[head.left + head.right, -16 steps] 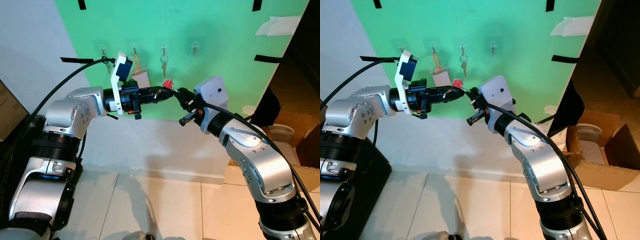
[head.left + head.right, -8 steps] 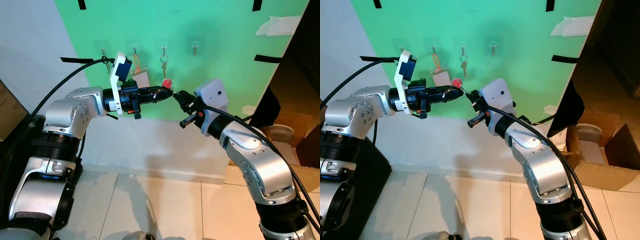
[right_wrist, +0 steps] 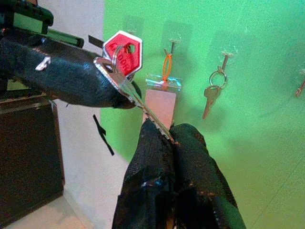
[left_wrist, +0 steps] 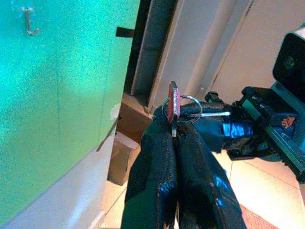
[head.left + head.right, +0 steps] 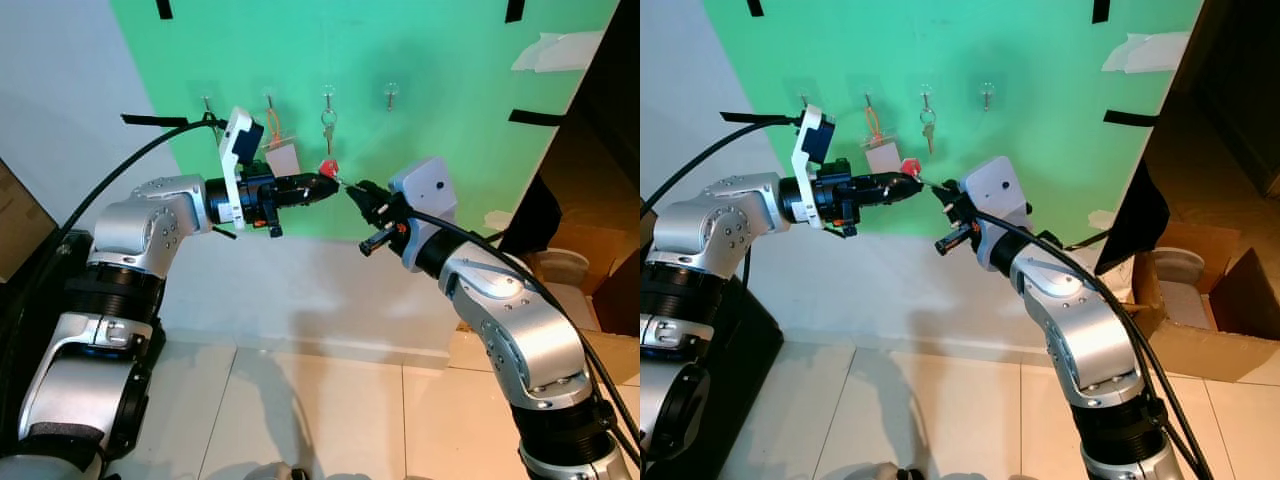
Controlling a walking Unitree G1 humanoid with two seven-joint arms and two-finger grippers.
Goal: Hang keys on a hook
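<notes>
The left pincer (image 4: 172,136) is closed on the red tag (image 3: 123,52) while the right pincer (image 3: 167,133) pinches the key's blade (image 3: 143,109). The key set looks light, rigid and slick, so the split ring (image 4: 189,106) is probably best left free for an empty hook (image 5: 390,96).

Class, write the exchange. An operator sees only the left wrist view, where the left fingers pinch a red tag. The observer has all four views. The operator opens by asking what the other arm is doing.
Operator: Is the right gripper gripping anything?
Observer: Yes. In the right wrist view, the right gripper is shut on the blade of the red-tagged keys, while the left gripper pinches the tag end.
Operator: I see one bare hook. Are its neighbours taken?
Observer: In the head view, the hook beside the bare hook carries a silver key, and the next carries a card on an orange loop.
</notes>
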